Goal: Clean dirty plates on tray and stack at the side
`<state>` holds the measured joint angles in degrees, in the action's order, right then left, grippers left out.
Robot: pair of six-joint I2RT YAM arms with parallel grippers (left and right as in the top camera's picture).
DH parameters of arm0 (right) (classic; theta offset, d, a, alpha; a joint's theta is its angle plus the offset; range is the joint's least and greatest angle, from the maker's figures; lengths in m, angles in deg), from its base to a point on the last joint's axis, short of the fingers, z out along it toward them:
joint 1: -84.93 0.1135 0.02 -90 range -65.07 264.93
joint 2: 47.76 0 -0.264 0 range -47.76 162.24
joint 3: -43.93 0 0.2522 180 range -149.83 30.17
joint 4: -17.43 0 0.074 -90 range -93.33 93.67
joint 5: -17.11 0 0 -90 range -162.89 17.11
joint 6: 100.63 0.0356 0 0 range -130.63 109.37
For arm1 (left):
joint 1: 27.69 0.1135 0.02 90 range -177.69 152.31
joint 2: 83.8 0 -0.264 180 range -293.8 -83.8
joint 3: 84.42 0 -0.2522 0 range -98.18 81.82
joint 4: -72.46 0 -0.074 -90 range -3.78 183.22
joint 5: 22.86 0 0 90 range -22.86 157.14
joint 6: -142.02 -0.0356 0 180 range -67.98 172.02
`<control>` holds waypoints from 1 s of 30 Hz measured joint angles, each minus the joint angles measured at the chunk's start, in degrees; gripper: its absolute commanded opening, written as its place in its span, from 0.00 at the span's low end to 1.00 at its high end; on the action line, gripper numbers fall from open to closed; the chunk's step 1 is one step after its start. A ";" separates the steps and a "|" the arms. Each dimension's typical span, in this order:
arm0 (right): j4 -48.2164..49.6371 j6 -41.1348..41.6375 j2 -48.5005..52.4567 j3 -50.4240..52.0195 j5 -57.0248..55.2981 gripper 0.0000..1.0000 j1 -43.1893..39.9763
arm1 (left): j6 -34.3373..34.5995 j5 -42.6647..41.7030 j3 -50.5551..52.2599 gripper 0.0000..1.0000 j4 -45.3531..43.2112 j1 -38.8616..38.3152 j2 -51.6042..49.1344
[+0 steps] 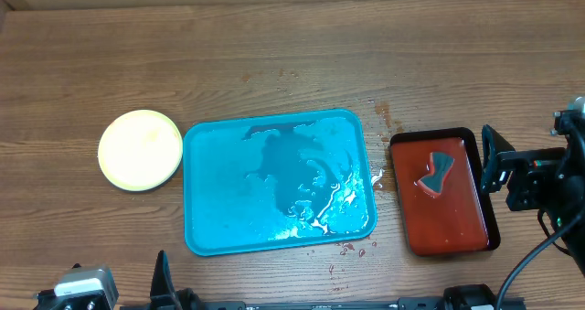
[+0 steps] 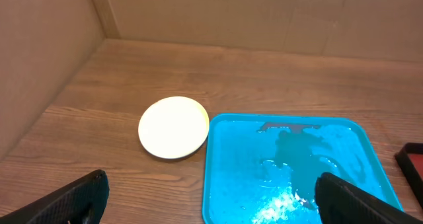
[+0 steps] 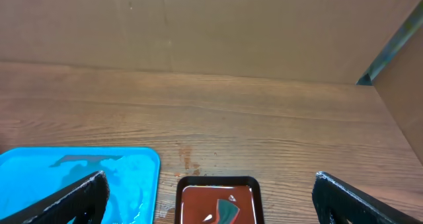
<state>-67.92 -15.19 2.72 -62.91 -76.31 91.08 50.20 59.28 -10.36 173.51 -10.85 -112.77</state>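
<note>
Both grippers are shown spread wide and empty. From overhead, the left gripper (image 1: 162, 275) is seen only in part at the bottom edge of the table, well apart from everything on it, while the right gripper (image 1: 494, 164) is held at the right edge, just beside the small dark red tray (image 1: 457, 232), with nothing between its fingers. The turquoise tray (image 1: 210, 200) is laid in the middle of the table, its floor wetted by a pool of water, and no plate is carried on it. The plates (image 1: 140, 149) are placed on the wood just left of that tray, seen as one round cream disc with a pale green rim; how many are stacked cannot be told. A grey-blue sponge (image 1: 436, 175) is lying in the dark red tray, and reddish drops (image 1: 352, 249) are scattered on the wood near the turquoise tray's lower right corner. In the left wrist view, the left gripper (image 2: 211, 184) is held released above the table's near edge, with the plates (image 2: 173, 127) and the wet tray (image 2: 231, 151) side by side beyond it, close together. In the right wrist view, the right gripper (image 3: 210, 181) is likewise unclenched, and a corner of the turquoise tray (image 3: 39, 168) and the dark red tray (image 3: 192, 204) with the sponge (image 3: 226, 212) are framed between its fingers.
</note>
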 measured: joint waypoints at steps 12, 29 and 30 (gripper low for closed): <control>-0.26 0.00 0.00 0.00 -0.02 1.00 -0.02 | 0.00 0.00 0.00 1.00 0.00 0.00 0.00; 30.69 0.04 -19.19 23.82 6.49 1.00 0.00 | 0.00 0.00 0.04 1.00 0.07 0.00 0.00; 31.50 0.02 -20.70 26.82 7.08 1.00 0.00 | 0.00 0.02 0.04 1.00 0.07 0.00 0.00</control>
<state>-36.42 -15.16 -17.98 -36.09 -69.23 91.08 50.20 59.31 -10.32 173.57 -10.85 -112.77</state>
